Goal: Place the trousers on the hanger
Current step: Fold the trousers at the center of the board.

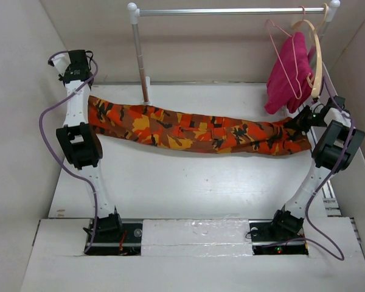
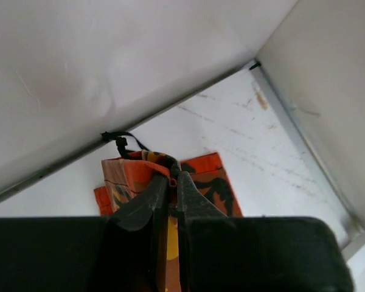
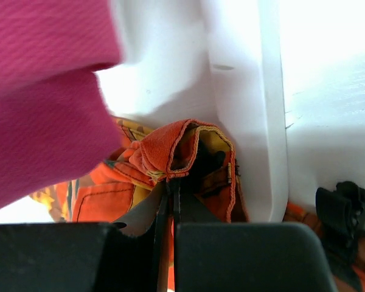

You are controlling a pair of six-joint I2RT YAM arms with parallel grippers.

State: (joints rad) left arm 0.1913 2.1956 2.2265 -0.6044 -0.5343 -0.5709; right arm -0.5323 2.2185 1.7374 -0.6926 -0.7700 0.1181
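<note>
Long cloth trousers (image 1: 194, 129) in orange, red, yellow and dark camouflage stretch out lengthwise, sagging slightly, below the silver rail (image 1: 231, 11). The thin pink triangular wire hanger (image 1: 272, 24) hangs from the rail's right end.

It looked like a robotics lab's test booth, not a home; plain white panels (image 1: 12, 121) boxed in a white table (image 1: 188, 182); two robot arms (image 1: 79, 146) were bolted side by side at its near edge, purple cables (image 1: 42, 131) looping loose; a bare metal clothes rail (image 1: 231, 11) stood at the back.
</note>
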